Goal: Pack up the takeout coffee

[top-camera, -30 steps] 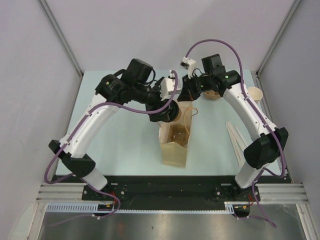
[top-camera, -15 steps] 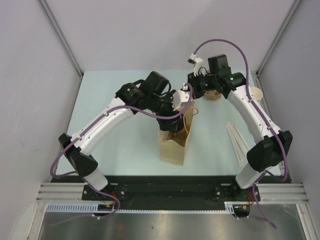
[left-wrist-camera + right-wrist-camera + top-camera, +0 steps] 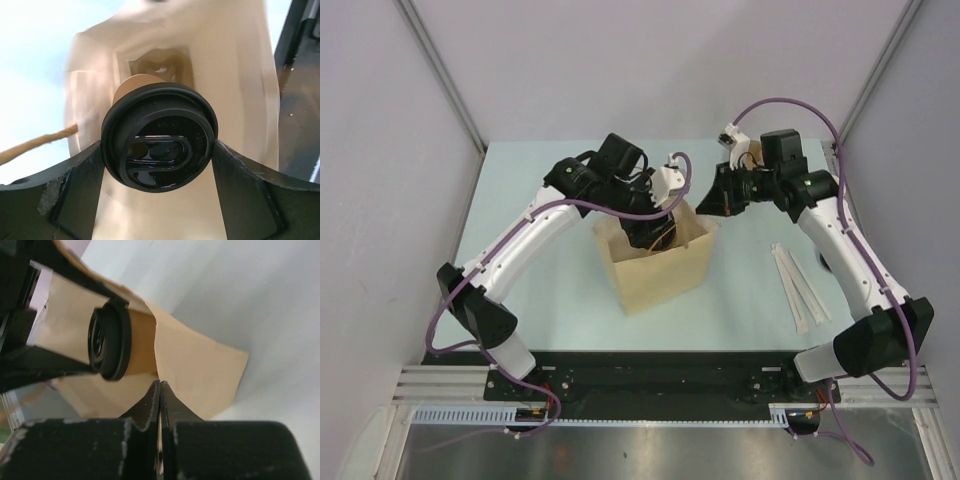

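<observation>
The takeout coffee (image 3: pixel 159 145) is a brown paper cup with a black lid. My left gripper (image 3: pixel 159 152) is shut on it, one finger (image 3: pixel 80 185) pressing each side of the lid. The cup hangs inside the mouth of the tan paper bag (image 3: pixel 660 275), which stands mid-table. In the top view the left gripper (image 3: pixel 652 232) reaches into the bag and hides the cup. My right gripper (image 3: pixel 160 385) is shut on the bag's rim (image 3: pixel 200 370) at its right corner (image 3: pixel 712 203). The right wrist view shows the cup (image 3: pixel 140 342) just beyond that rim.
Long white wrapped straws (image 3: pixel 798 285) lie on the pale table (image 3: pixel 540 290) to the right of the bag, under the right arm. Grey walls close in the table at the back and on both sides.
The bag has turned and been pulled open, and now shows a wide mouth. The left gripper has carried the cup down into it. The right gripper has moved right with the rim.
</observation>
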Available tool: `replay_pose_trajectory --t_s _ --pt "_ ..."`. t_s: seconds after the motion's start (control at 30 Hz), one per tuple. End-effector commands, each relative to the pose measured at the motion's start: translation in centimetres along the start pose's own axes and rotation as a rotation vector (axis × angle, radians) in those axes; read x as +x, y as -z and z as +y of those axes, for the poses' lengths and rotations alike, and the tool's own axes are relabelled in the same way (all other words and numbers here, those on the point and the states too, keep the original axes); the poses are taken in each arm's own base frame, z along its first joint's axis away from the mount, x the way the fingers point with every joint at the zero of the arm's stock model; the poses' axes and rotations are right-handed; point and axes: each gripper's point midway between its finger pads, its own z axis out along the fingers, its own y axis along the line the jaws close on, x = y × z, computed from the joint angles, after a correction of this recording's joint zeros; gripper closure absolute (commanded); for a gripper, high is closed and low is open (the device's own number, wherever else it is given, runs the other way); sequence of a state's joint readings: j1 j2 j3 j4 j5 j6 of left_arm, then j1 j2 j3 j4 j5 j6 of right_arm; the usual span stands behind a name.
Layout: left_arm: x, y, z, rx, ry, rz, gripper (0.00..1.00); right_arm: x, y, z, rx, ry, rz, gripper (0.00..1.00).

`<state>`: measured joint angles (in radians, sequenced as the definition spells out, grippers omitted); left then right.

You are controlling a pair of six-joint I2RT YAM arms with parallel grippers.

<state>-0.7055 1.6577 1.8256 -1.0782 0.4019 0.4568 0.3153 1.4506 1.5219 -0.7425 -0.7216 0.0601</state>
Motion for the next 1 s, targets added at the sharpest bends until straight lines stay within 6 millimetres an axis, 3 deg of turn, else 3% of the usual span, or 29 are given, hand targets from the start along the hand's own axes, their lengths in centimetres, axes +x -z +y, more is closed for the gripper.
replay_pose_trajectory --t_s 0.0,0.13,0.23,0.37,0.43,0.53,0.63,0.83,0.97 --pt "-0.8 0.8 1.1 -0.053 -0.047 -0.032 0.77 2.0 1.9 2.7 -0.056 0.04 0.011 1.0" --pt "-0.6 0.7 0.6 -0.042 -0.047 -0.048 0.77 3.6 2.7 3.2 -0.05 0.087 0.03 0.98" --pt "0.2 0.3 0.4 -0.033 -0.041 -0.042 0.77 2.8 2.9 3.4 -0.051 0.114 -0.002 0.78" --pt "0.7 0.0 0.4 -0.028 -0.028 -0.041 0.77 1.2 4.0 4.5 -0.045 0.137 -0.077 0.4" --pt "0.8 -0.2 0.5 -0.026 -0.019 -0.04 0.77 0.8 4.2 5.1 -0.047 0.144 -0.099 0.36" --pt "0.9 -0.5 0.5 -0.019 -0.012 -0.041 0.77 0.5 4.5 6.4 -0.064 0.176 -0.124 0.37" --pt "1.0 -0.8 0.5 -0.013 -0.005 -0.04 0.77 0.6 4.3 7.8 -0.092 0.212 -0.125 0.46" --pt "1.4 -1.3 0.6 -0.017 0.01 -0.036 0.77 2.8 3.2 9.9 -0.154 0.251 -0.051 0.69" --pt "1.9 -1.7 0.5 -0.016 0.034 -0.034 0.77 5.4 3.3 10.4 -0.157 0.336 0.014 0.74"
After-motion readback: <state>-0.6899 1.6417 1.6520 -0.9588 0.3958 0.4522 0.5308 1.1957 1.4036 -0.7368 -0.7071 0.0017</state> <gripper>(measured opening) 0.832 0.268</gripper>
